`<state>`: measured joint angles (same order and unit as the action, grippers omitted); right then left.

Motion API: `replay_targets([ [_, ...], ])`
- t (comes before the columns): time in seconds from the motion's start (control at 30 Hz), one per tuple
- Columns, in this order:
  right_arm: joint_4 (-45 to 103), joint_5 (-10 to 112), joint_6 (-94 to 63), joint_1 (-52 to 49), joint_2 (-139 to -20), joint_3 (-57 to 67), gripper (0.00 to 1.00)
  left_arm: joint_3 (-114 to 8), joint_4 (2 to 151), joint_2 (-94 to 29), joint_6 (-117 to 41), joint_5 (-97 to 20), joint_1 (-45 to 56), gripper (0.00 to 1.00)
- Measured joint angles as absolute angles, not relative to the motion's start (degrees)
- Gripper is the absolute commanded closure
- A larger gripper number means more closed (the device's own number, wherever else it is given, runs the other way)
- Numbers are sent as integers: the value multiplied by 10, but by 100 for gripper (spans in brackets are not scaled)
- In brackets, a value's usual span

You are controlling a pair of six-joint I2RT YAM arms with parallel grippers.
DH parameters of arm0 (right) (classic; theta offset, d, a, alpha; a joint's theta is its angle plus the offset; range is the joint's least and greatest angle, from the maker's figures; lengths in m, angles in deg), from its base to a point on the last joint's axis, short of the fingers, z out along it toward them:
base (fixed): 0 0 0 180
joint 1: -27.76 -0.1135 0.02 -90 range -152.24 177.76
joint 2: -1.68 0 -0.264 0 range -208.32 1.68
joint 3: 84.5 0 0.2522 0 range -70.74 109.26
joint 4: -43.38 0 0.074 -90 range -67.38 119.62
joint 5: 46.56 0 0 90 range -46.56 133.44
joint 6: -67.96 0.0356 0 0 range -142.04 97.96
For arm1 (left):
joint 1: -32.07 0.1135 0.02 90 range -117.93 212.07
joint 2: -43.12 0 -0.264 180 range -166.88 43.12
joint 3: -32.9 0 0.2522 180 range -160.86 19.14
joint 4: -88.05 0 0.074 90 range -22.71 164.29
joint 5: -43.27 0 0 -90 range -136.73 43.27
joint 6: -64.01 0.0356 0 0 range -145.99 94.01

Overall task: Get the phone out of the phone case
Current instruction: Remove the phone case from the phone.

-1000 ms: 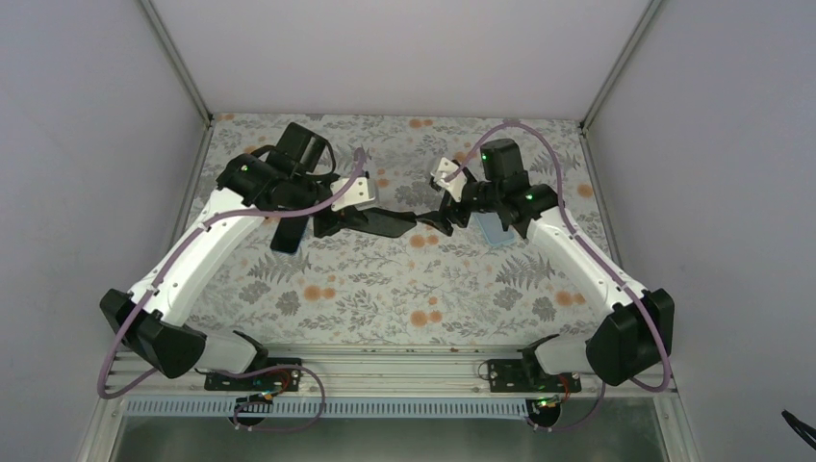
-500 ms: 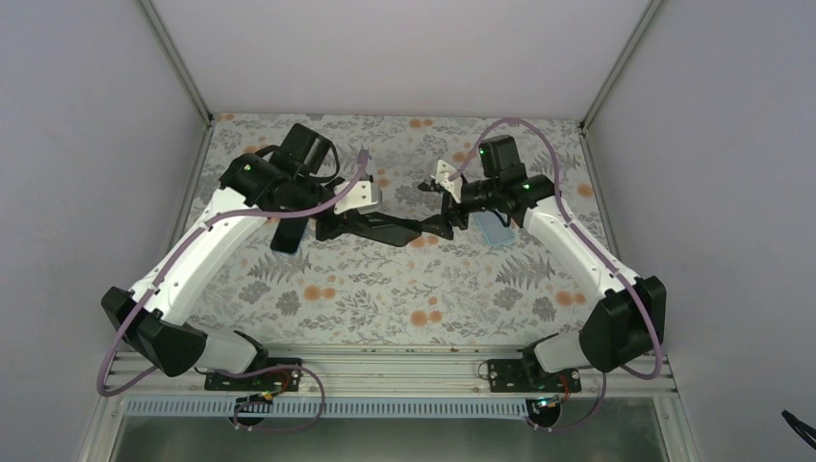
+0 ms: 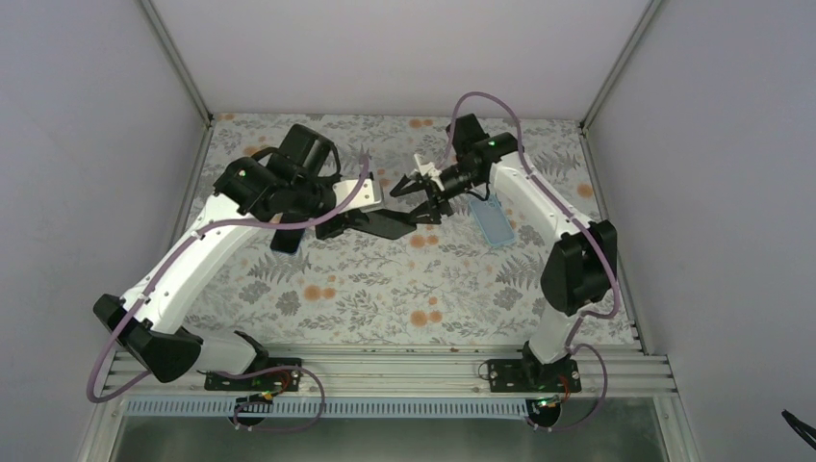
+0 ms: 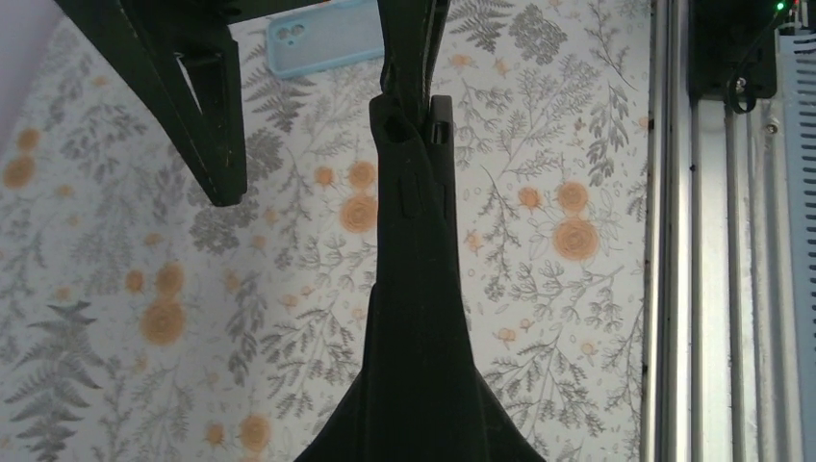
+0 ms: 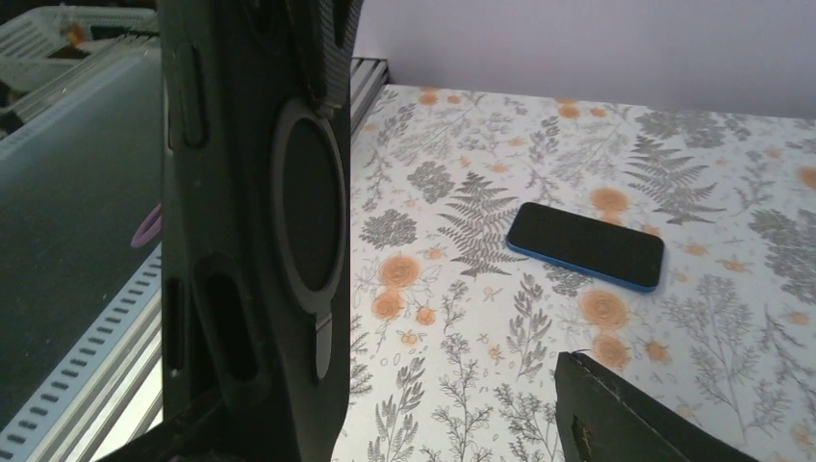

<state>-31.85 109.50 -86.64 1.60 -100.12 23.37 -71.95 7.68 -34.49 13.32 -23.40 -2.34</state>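
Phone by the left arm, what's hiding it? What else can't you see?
- Top view: phone partly hidden beneath the left arm.
- Left wrist view: black case edge-on, its faces unseen; light blue item cut by the top edge.
- Right wrist view: black case runs off top and bottom.

**Backdrop and fittings**

Floral cloth, printed with grey ferns and orange blooms, lying flat from wall to wall. Ribbed metal rails along the near edge. Plain pale walls on three sides, slim metal posts at the far corners.
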Motion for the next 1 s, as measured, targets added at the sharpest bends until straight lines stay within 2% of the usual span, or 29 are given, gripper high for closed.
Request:
replay_targets([
  [0.53, -340, 1039, -878, -36, -1022, 283, 33, -694, 89, -345, 106, -245, -32, 98],
  [0.8, -341, 1010, -869, -50, -1041, 283, 48, -680, 88, -360, 94, -266, -32, 98],
  [1.0, -344, 990, -861, -50, -1055, 292, 55, -701, 74, -387, 95, -288, -31, 98],
])
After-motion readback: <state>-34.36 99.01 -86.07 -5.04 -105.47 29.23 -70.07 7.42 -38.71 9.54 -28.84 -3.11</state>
